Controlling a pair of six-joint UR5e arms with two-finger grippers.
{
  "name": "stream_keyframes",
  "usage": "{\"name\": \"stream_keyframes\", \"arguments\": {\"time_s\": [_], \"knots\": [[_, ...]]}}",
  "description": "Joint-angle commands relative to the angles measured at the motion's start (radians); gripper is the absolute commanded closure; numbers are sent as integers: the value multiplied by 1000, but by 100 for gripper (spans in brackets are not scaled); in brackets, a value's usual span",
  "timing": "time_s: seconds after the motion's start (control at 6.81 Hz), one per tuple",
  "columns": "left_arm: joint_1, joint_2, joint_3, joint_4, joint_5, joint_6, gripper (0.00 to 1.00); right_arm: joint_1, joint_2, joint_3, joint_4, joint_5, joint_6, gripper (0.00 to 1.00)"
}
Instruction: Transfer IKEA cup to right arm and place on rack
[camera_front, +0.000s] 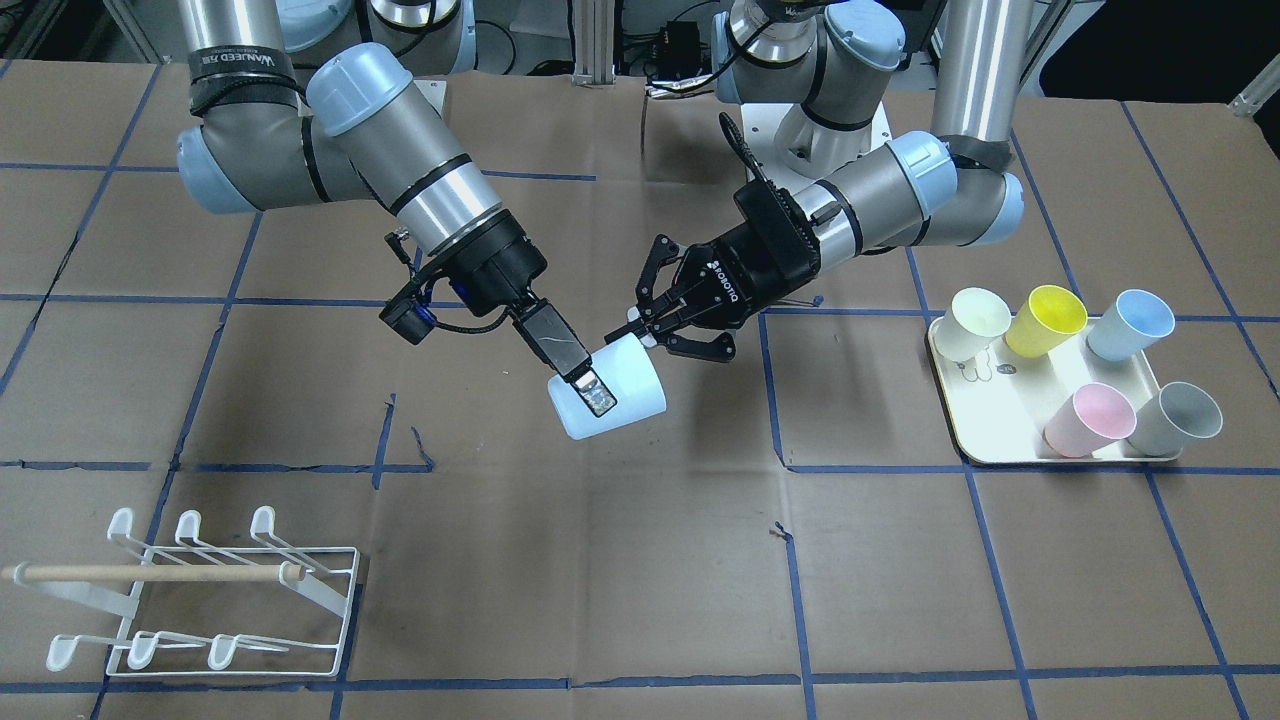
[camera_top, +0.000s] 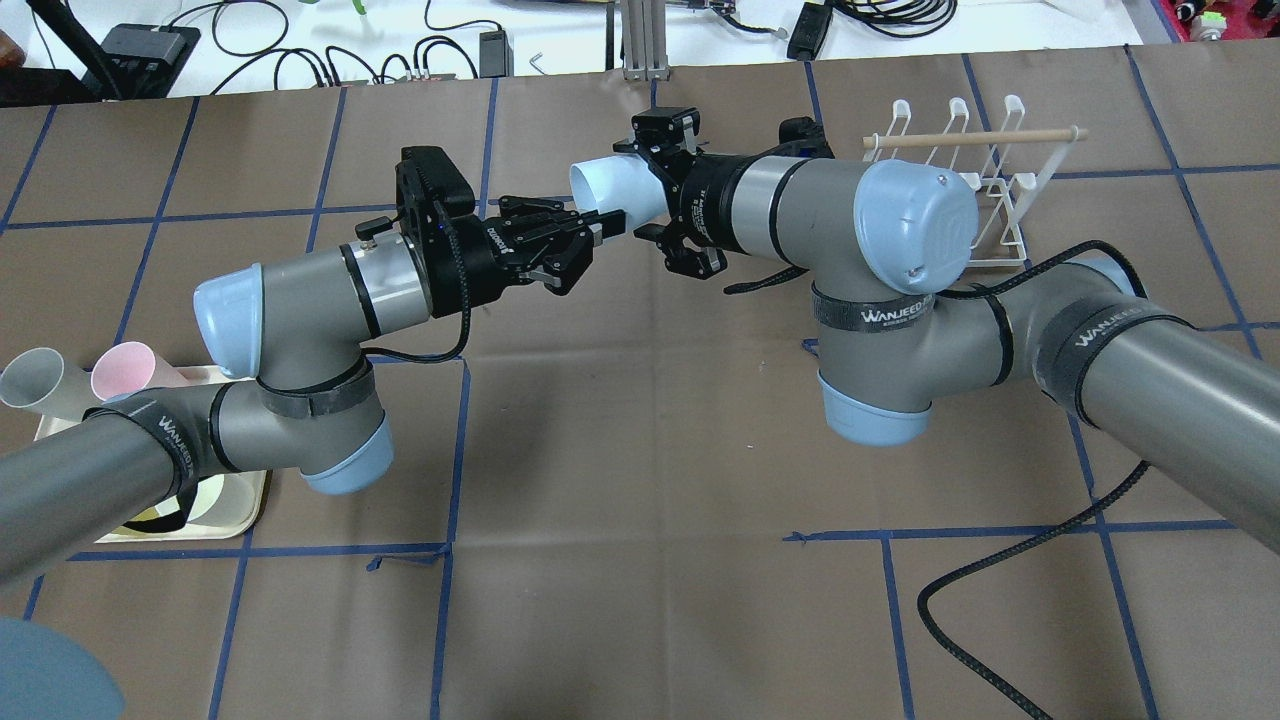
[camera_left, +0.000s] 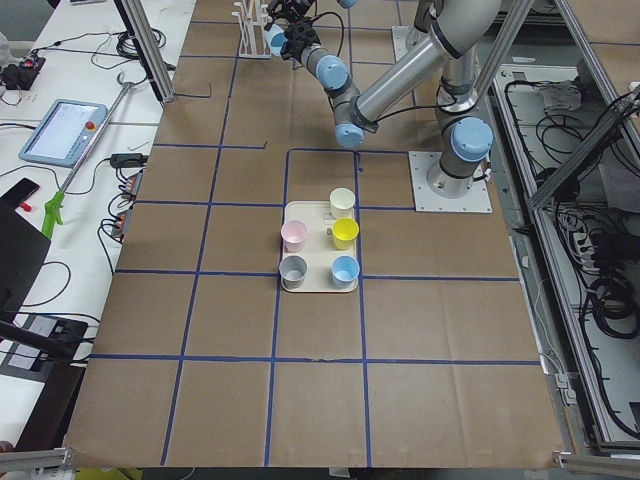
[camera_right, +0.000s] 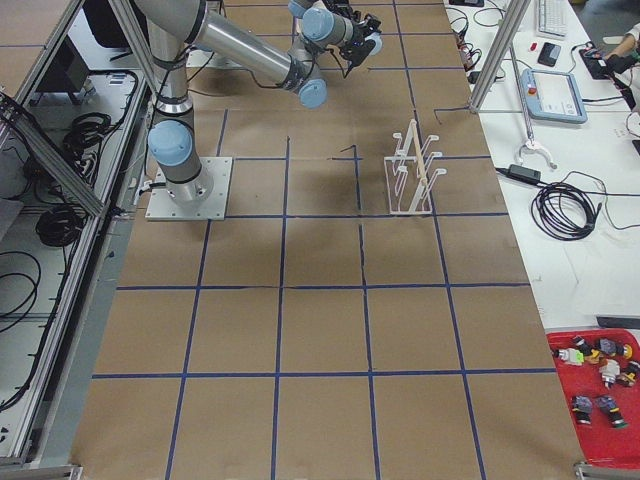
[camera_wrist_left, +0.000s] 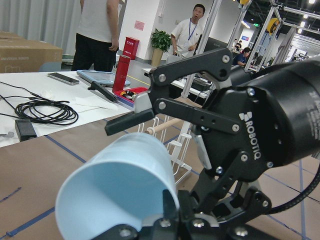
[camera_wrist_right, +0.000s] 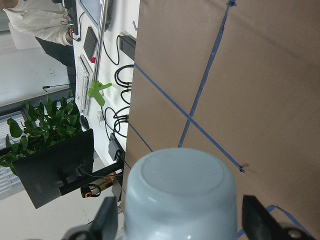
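Observation:
A pale blue cup (camera_front: 625, 385) hangs on its side in mid-air over the table's middle, held by my left gripper alone. Its mouth faces my left gripper and its base faces my right gripper. My right gripper (camera_front: 595, 400) straddles the cup from the base end, one finger lying flat along its wall, not yet shut on it. My left gripper (camera_front: 645, 335) is pinched on the cup's rim. The overhead view shows the cup (camera_top: 615, 190), the left gripper (camera_top: 597, 228) and the right gripper (camera_top: 640, 195). The white wire rack (camera_front: 230, 600) with a wooden dowel stands on the table, apart from both arms, and has no cup on it.
A cream tray (camera_front: 985, 445) on my left side holds several cups: cream, yellow, blue, pink and grey. A black cable (camera_top: 1000, 580) trails over the table under my right arm. The rack (camera_top: 985, 190) sits behind my right elbow. People stand beyond the table's far edge.

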Motion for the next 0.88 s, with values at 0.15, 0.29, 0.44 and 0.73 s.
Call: {"name": "stream_keyframes", "arguments": {"time_s": [0.15, 0.29, 0.44, 0.73], "knots": [[2, 0, 0, 0, 0, -5, 100, 0, 2, 0, 2, 2, -2, 48], [2, 2, 2, 0, 3, -16, 97, 0, 2, 0, 2, 2, -2, 48], [2, 2, 2, 0, 6, -20, 83, 0, 2, 0, 2, 2, -2, 50], [6, 0, 5, 60, 15, -117, 33, -1, 0, -1, 2, 2, -5, 50]]}}
